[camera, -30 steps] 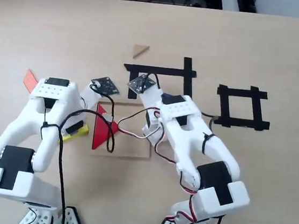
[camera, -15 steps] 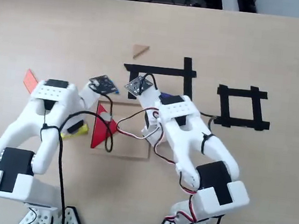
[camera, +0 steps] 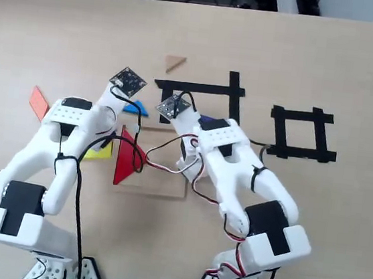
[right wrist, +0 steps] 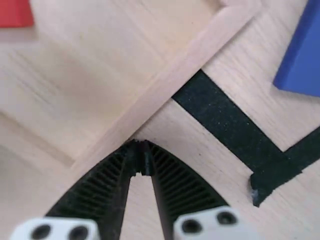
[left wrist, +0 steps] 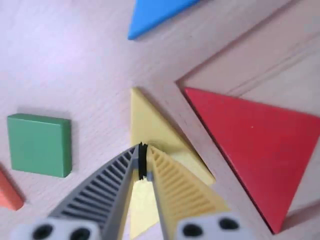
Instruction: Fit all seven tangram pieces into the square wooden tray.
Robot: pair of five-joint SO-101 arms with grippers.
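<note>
Pale wooden table point(camera: 330, 61), dark room along top edge. At centre, one tray point(camera: 167, 190) with one red triangle point(camera: 126, 163). Upper right, two black tape squares point(camera: 233, 91). Left gripper point(left wrist: 142, 162) and right gripper point(right wrist: 140, 157) clenched, empty.

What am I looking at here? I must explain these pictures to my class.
A left arm and a right arm, both white robots, stand at a table. One picture looks down from above; the other two come from a camera on each arm's wrist. A wooden tray holds a red triangle. Outside it lie a yellow triangle, a blue triangle, a green square, an orange piece and a tan triangle. The left jaws, over the yellow triangle, and the right jaws, at the tray's rim, are shut and hold nothing.
</note>
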